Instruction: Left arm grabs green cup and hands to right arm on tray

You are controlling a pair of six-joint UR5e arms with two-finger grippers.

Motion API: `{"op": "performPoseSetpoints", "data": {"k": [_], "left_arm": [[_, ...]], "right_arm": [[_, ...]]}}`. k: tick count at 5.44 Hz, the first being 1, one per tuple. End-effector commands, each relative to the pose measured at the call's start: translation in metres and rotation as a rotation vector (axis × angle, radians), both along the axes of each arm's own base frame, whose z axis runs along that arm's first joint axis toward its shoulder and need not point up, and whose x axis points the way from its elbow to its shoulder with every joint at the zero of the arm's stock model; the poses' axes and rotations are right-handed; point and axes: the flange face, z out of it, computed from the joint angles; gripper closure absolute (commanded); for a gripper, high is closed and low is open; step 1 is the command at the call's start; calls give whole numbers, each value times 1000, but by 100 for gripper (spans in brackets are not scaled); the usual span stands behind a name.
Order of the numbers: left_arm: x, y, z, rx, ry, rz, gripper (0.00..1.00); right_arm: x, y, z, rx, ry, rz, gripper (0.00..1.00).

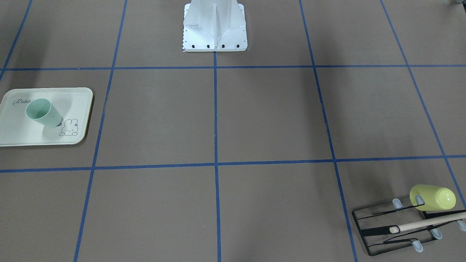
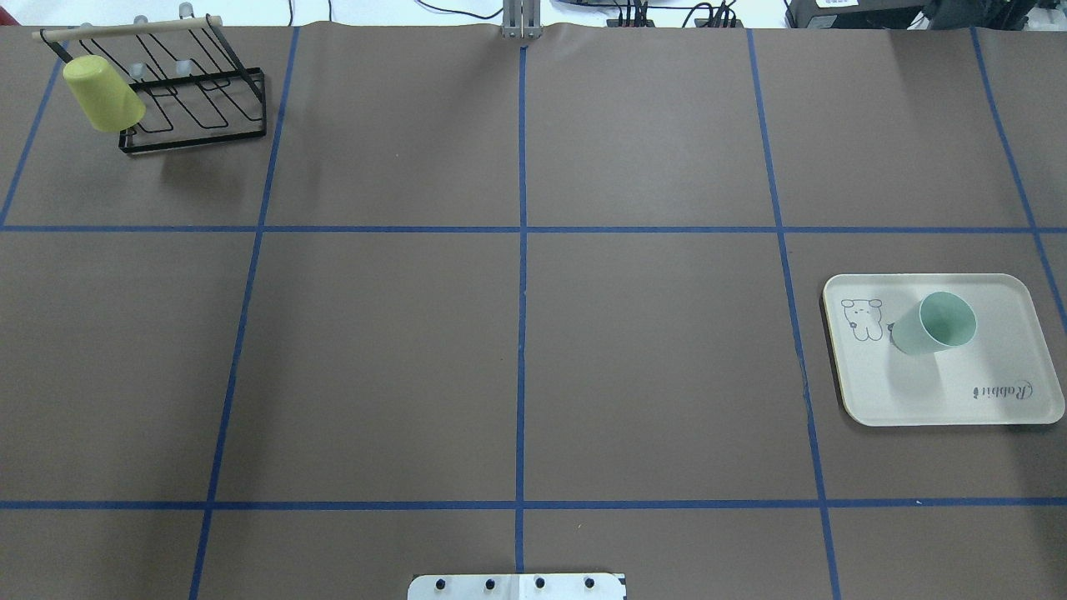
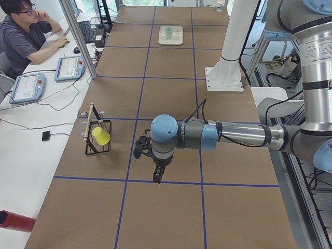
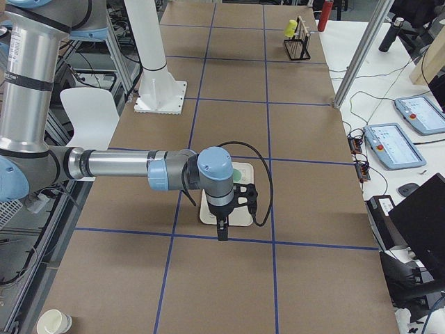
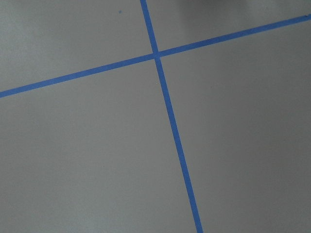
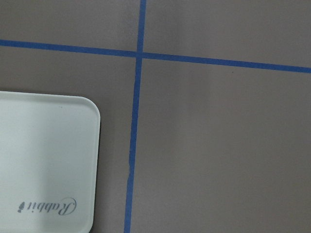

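Noted cup (image 2: 938,325) standing free on tray (image 2: 917,396) at the table's right end, just beside the bunny drawing (image 2: 863,319); found its long axis vertical, mouth up, base down. Judged placement done: recommend keeping left gripper (image 3: 156,176) and right gripper (image 4: 222,233) high and clear, without brushing the cup. Cannot tell jaw opening on either, seen side-on only; nothing visibly held.

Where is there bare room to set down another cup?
The middle squares between the tray and the wire rack are bare. The tray has room beside the green cup, toward its Rabbit script. The rack's corner, with the yellow-green cup, is crowded.
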Motion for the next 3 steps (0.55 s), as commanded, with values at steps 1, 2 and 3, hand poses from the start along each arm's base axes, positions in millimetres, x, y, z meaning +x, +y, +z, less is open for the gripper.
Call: {"op": "performPoseSetpoints", "data": {"k": [1,2,3], "left_arm": [[0,0,0,-1,0,-3,0],[0,0,0,-1,0,-3,0],[0,0,-1,0,0,-3,0]], "right_arm": [[-6,-1,0,3,-7,-10,0],[-9,-1,0,2,-7,-18,0],[-12,-1,0,2,-8,-26,0]]}}
